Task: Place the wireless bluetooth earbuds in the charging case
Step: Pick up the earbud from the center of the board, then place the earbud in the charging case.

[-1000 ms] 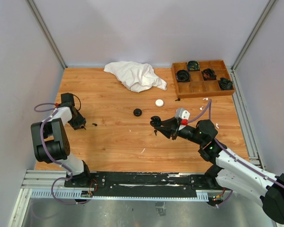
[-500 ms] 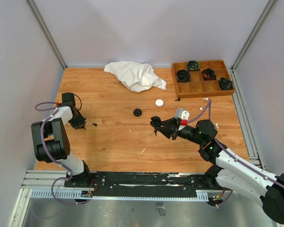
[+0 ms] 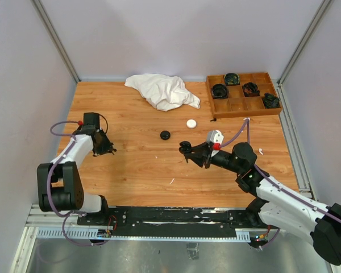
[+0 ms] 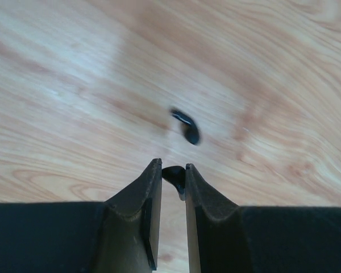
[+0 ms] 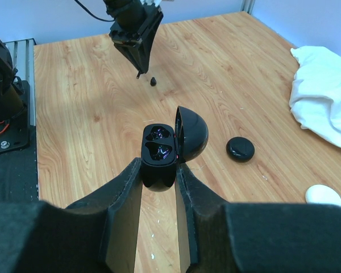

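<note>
1. Left wrist: the left gripper (image 4: 172,165) pinches a black earbud (image 4: 174,176) at its fingertips; a second earbud (image 4: 186,126) lies just beyond.
2. The right gripper (image 5: 158,165) clamps the open case (image 5: 159,145).
3. The tray (image 3: 238,104) holds black coils (image 3: 219,90).

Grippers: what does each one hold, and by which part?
The left gripper pinches a black earbud, part unclear; the right gripper clamps the open charging case by the sides of its base.

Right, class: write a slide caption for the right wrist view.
Right fingers grip the open black charging case; beyond, left fingers pinch a black earbud near a second earbud.
</note>
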You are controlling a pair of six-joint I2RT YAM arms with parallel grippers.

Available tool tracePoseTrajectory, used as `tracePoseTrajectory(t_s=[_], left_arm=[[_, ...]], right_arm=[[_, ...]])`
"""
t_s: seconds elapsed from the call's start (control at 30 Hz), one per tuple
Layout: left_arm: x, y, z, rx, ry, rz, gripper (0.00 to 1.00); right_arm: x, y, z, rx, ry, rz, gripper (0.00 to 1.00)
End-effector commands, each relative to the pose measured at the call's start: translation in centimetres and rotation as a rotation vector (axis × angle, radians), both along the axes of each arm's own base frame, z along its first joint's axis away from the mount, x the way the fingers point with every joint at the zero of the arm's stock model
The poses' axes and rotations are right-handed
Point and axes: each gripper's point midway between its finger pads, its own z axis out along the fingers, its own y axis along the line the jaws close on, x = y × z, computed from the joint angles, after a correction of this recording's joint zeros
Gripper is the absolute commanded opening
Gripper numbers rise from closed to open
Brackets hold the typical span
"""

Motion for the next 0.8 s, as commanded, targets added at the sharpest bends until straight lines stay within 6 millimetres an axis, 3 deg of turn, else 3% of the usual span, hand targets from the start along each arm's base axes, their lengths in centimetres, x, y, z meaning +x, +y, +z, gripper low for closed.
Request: tracePoseTrajectory(t_s=[0.0,0.37,0.77], left_arm=[[0.8,-2.7,2.8,0.035,-0.107,-0.065,0.19],[2.2,-8.1,11.9,0.042,-0.450,-0.144,0.19],[0.9,-14.5,19.8,-0.105,-0.798,-0.261,0.16]], right_arm=[[-0.4,0.8,1.2,0.024,-0.069,0.043,0.02],[0.5,1.1,1.3,0.011,-0.150,0.015,0.01],[1.8,1.9,2.6,0.033,-0.242,-0.033,0.01]])
